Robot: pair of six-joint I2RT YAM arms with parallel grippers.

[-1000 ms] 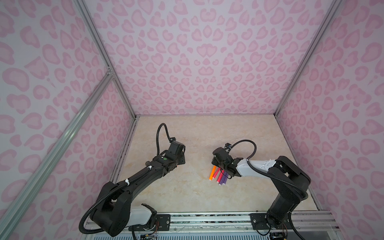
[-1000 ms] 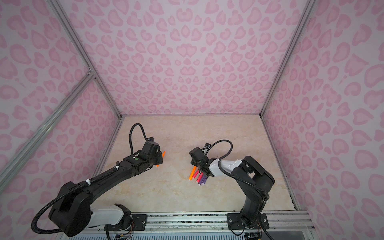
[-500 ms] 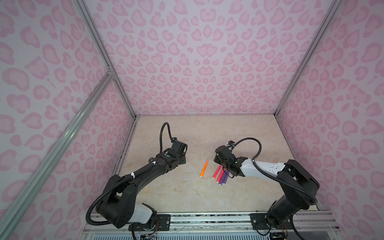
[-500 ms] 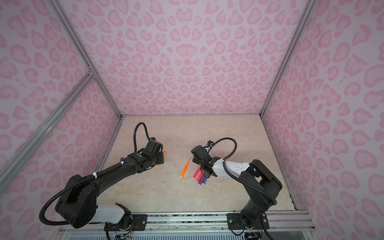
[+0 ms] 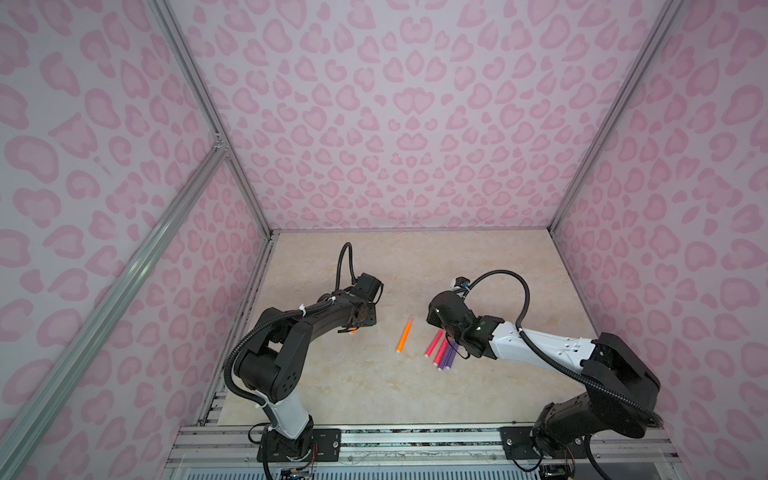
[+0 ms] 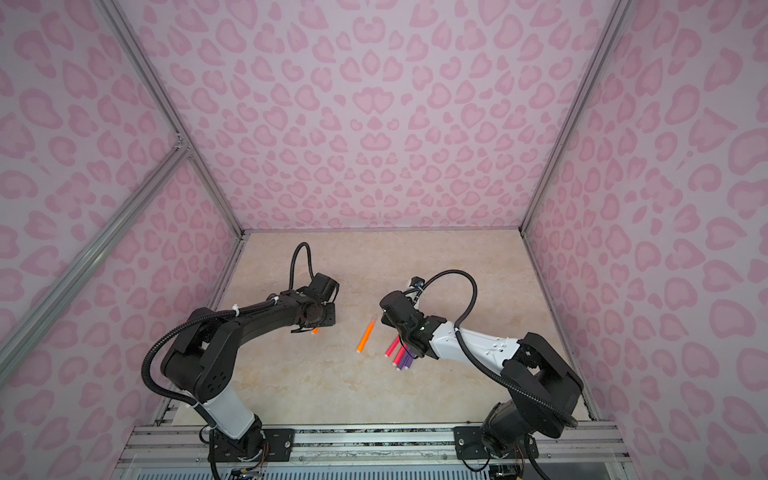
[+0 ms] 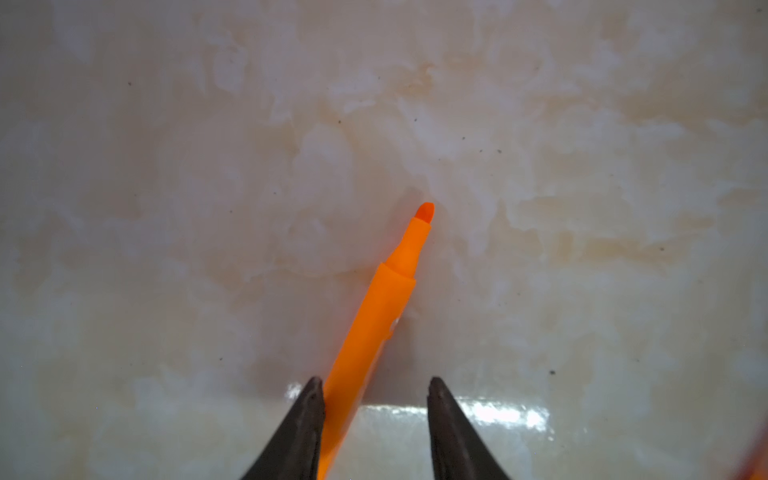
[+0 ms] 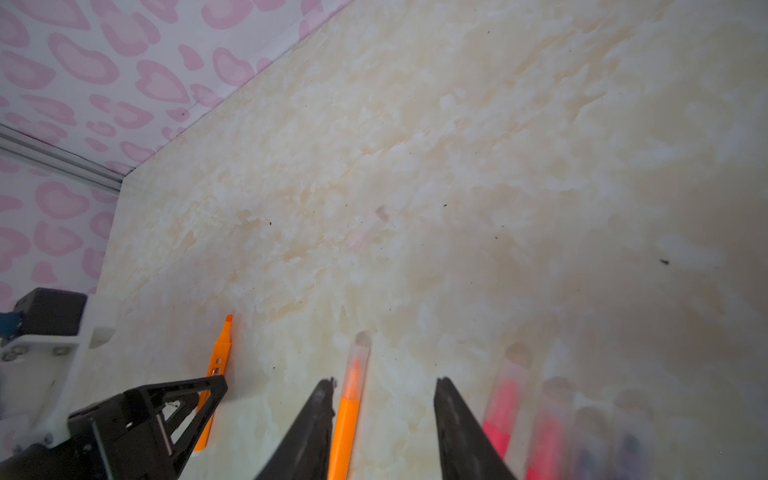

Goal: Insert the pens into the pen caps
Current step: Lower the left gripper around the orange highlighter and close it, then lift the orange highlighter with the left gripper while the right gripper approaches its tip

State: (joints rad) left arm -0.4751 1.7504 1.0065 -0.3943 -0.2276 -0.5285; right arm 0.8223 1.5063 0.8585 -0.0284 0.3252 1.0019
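Observation:
An uncapped orange pen (image 7: 374, 316) lies on the table between the fingers of my open left gripper (image 7: 375, 386), resting against one finger; a top view shows only its end (image 6: 314, 331). A capped orange pen (image 5: 405, 336) lies alone mid-table, its cap (image 8: 359, 357) pointing away. It lies free below and to the left of my open right gripper (image 8: 385, 384). To its right lie two capped pink-red pens (image 5: 433, 344) and purple pens (image 5: 451, 355), side by side under the right wrist. A faint loose pen cap (image 8: 368, 232) lies farther out on the table.
The marble-look table (image 5: 374, 395) is walled in by pink-patterned panels on three sides, with a metal rail (image 5: 415, 436) along the front. The left arm's fingers (image 8: 174, 399) stand close to the left of the capped orange pen.
The right gripper has opened and left the capped orange pen lying apart, left of the pink and purple group. The left gripper has moved down to the uncapped orange pen.

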